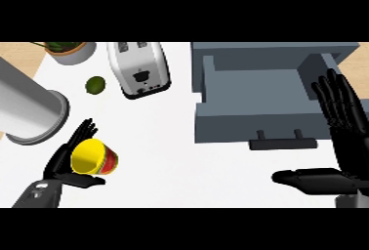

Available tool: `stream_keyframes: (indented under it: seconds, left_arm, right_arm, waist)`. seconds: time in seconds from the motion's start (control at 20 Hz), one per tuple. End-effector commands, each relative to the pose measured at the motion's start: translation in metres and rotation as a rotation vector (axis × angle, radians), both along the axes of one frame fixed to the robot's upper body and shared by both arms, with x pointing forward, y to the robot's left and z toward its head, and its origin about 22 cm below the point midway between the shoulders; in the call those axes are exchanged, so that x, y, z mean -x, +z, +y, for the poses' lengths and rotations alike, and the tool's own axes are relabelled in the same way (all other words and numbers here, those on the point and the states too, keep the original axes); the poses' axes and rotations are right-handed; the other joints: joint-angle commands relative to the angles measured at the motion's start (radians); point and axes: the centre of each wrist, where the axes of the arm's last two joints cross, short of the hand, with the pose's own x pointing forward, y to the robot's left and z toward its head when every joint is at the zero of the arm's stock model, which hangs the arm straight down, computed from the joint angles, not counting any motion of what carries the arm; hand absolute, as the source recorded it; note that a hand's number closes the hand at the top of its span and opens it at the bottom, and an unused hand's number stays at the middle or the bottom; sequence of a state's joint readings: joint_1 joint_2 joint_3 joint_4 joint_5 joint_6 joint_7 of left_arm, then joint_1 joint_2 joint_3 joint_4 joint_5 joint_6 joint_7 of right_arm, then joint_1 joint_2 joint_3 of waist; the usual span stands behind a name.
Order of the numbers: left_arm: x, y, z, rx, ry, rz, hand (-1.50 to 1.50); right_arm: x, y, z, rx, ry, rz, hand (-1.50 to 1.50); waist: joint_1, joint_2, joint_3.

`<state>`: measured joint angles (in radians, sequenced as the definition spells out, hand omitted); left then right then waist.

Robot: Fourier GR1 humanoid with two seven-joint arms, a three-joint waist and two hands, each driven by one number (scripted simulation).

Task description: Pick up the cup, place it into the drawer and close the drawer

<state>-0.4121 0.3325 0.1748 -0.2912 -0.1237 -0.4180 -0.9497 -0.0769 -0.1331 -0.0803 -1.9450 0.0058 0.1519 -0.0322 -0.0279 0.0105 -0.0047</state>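
A yellow cup with a red outside [94,157] lies on its side in my left hand [63,163] at the lower left, its mouth facing up toward the view. The fingers reach up behind it and the thumb curls under it. A grey drawer [252,117] stands pulled out at the upper right, its inside bare, with a dark handle [282,143] on its front. My right hand [342,146] is open at the right edge, fingers straight and pointing up beside the drawer's right wall, thumb stretched left below the handle.
A silver toaster [140,68] stands left of the drawer. A green lime [95,85] lies beside it. A large metal cylinder [29,110] fills the left edge. A potted plant [69,49] sits at the top left. White countertop [187,171] spreads between my hands.
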Motion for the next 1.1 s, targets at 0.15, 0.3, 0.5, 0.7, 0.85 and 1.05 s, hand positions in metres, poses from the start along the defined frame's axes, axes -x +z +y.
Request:
stream_keyframes:
  seconds: [0.15, 0.3, 0.5, 0.7, 0.85, 1.05]
  left_arm:
    - [-0.004, -0.001, -0.006, 0.209, -0.094, -0.075, -1.50]
    - [-0.016, 0.001, -0.020, 0.238, -0.122, -0.095, -1.50]
    - [-0.011, -0.002, -0.024, 0.298, -0.184, -0.087, -1.50]
    - [-0.019, -0.002, -0.037, 0.362, -0.223, -0.055, 1.50]
    - [-0.020, -0.003, -0.045, 0.396, -0.261, -0.068, 1.50]
    - [-0.010, -0.012, -0.053, 0.493, -0.269, -0.046, 1.50]
  right_arm:
    - [0.002, 0.007, 0.009, 0.003, 0.016, 0.004, -1.50]
    - [0.001, 0.001, 0.005, -0.010, 0.010, 0.014, -1.50]
    - [-0.008, -0.013, 0.001, -0.009, -0.003, 0.017, -1.50]
    - [-0.012, -0.005, 0.008, -0.004, 0.015, 0.013, -1.50]
    - [-0.012, 0.002, -0.004, -0.004, 0.008, 0.019, -1.50]
    - [-0.005, -0.005, -0.001, 0.003, 0.016, 0.027, -1.50]
  waist:
    - [-0.007, 0.002, -0.002]
    - [-0.001, -0.001, 0.000]
    - [0.010, 0.002, 0.000]
    - [0.009, 0.002, 0.000]
    - [0.005, 0.002, -0.001]
    - [0.008, 0.000, -0.001]
